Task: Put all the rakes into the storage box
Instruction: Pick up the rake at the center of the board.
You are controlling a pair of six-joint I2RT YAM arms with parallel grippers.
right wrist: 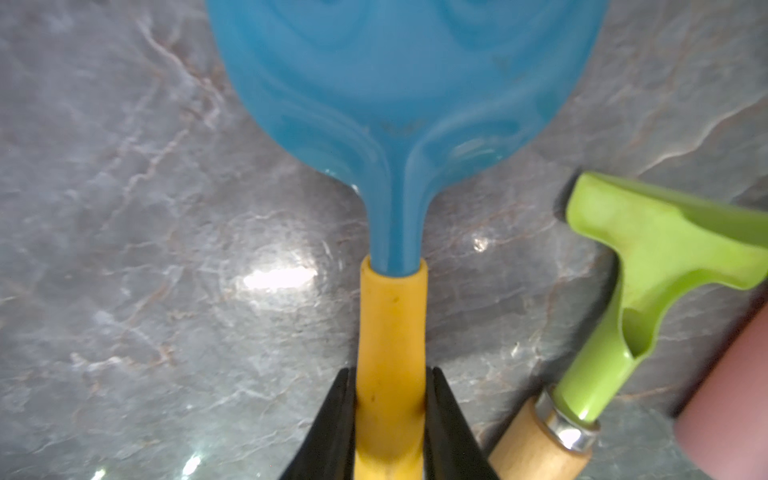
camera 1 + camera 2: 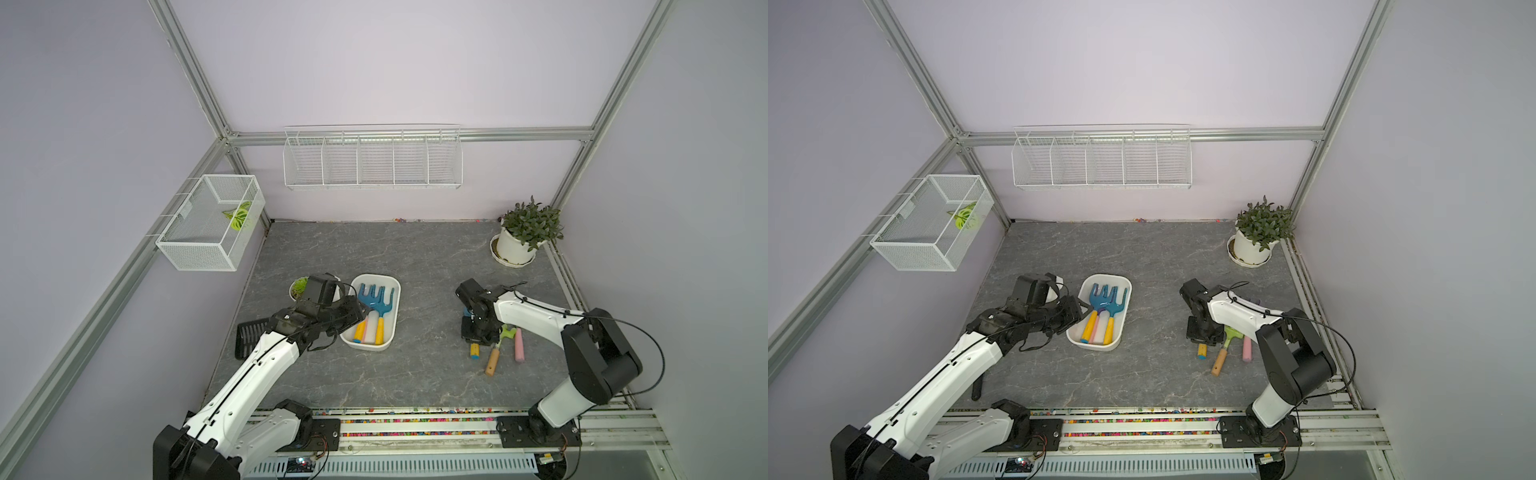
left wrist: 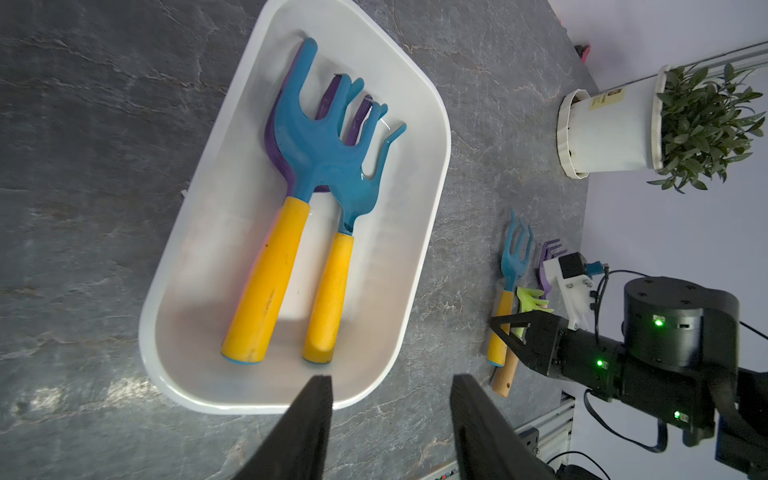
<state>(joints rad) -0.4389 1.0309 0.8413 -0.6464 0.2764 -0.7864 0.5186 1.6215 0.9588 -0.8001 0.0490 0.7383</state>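
As it lies flat, rake (image 1: 399,104) handle nipped, right pincer (image 1: 390,372) tips flanking

A long wire rack (image 2: 372,162) hangs on the back wall. A mesh basket (image 2: 199,245) hangs on the left rail, with a striped green leaf (image 2: 239,216) inside. On the grey marbled table (image 2: 415,257), a bushy potted plant (image 2: 530,226) stands in a saucer (image 2: 513,261) at the far right corner. A small white pot (image 2: 297,287) of greenery is partly hidden. A black slotted scoop (image 2: 249,336) lies by the left edge. Coloured beads (image 2: 415,420) line the front rail.
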